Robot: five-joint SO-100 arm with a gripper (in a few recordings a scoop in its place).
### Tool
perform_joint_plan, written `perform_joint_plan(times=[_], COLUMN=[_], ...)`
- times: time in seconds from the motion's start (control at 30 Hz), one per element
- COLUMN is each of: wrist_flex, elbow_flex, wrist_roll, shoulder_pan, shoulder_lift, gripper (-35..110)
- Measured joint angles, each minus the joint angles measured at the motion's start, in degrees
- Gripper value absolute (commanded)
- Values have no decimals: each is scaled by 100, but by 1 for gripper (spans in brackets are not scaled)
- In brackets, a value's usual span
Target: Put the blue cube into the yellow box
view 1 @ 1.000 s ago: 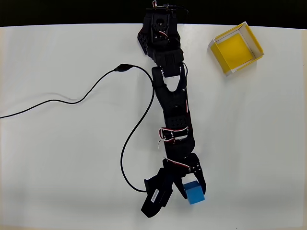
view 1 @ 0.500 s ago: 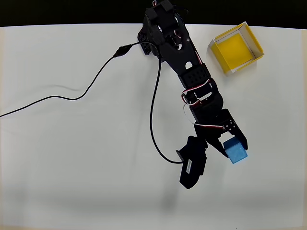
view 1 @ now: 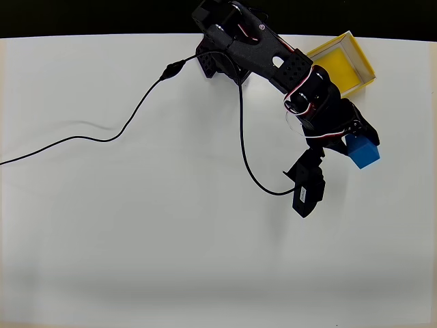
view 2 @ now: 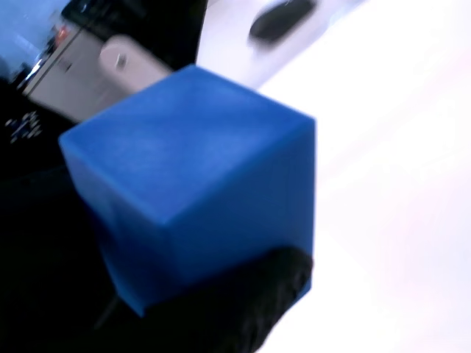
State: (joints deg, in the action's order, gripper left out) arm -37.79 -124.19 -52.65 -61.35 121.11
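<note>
The blue cube (view 1: 362, 152) hangs above the white table at the right of the overhead view, with my black gripper (view 1: 355, 142) shut on it. The yellow box (view 1: 341, 65) lies at the back right, a short way up and to the left of the cube, and my arm covers its left side. In the wrist view the blue cube (view 2: 199, 191) looms large and close, with a black finger (view 2: 235, 309) pressed against its lower face.
A black cable (view 1: 136, 116) snakes from the left edge across the table (view 1: 136, 239) to the arm's base (view 1: 218, 41) at the back. The table's far edge meets a dark background along the top of the overhead view.
The arm has swung from the front of the table up and to the right, carrying the blue cube with it, and the cube now hangs close to the yellow box.
</note>
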Motion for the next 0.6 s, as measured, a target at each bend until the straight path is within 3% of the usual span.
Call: perform_joint_plan(times=[0.4, 0.6], wrist_flex=[-1072, -1213], elbow_flex=[-606, -914], wrist_roll=[721, 932], shoulder_pan=[-1740, -2127], shoulder_lift=[747, 835], gripper=[15, 15])
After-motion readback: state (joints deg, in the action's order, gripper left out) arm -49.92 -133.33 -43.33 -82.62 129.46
